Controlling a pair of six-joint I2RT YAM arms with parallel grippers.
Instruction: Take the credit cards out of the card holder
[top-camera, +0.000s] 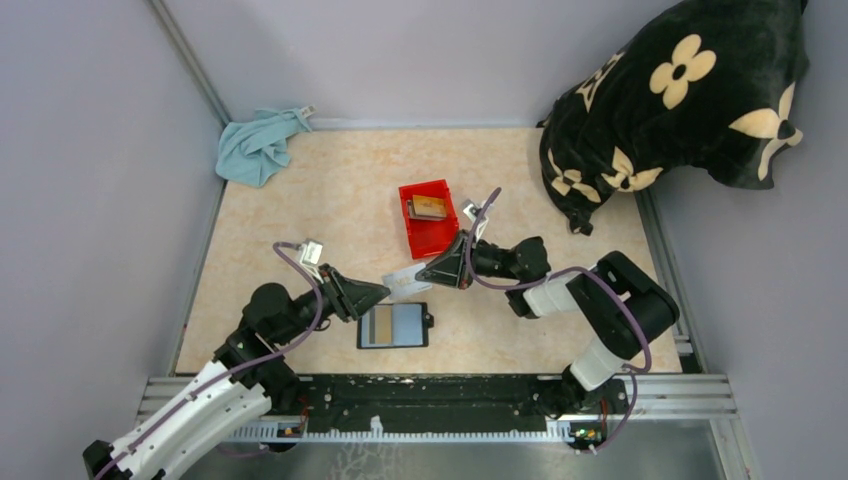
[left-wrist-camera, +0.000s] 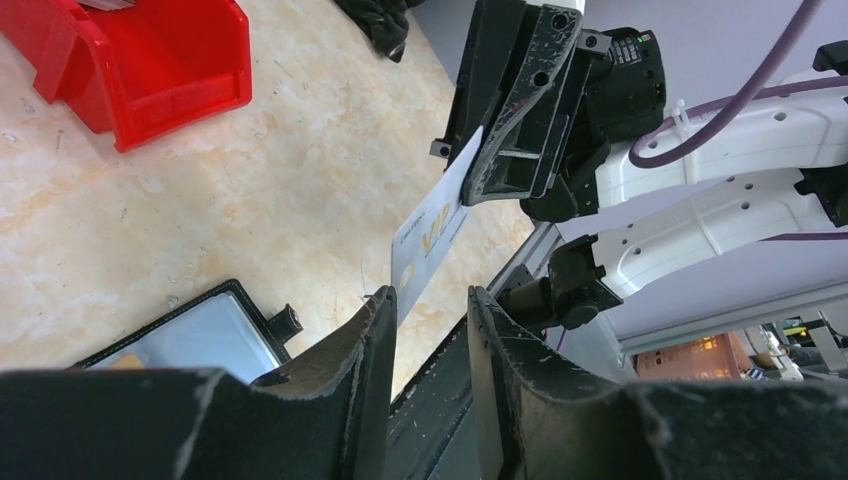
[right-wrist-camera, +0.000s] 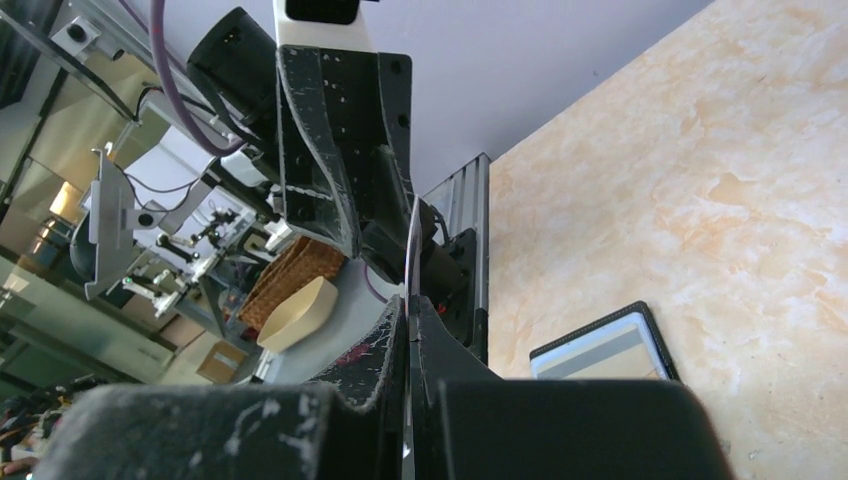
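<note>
There is one red bin (top-camera: 432, 240), and everything else is placed from it. Several credit cards show: overlapping cards inside the bin, one pale card (top-camera: 405, 281) in the air just on the bin's near side, and one tan card (top-camera: 377, 325) in the single card holder (top-camera: 412, 326), which lies nearer still. Two grippers, the left gripper (top-camera: 380, 293) and the right gripper (top-camera: 432, 272), flank the pale card. One blue cloth (top-camera: 258, 147) lies far left of the bin, and one flowered black cushion (top-camera: 680, 100) lies off to its right.

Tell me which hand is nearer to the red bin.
Right. The right hand sits off the near end of the red bin; the left hand is farther from the bin, beside the open card holder.
</note>
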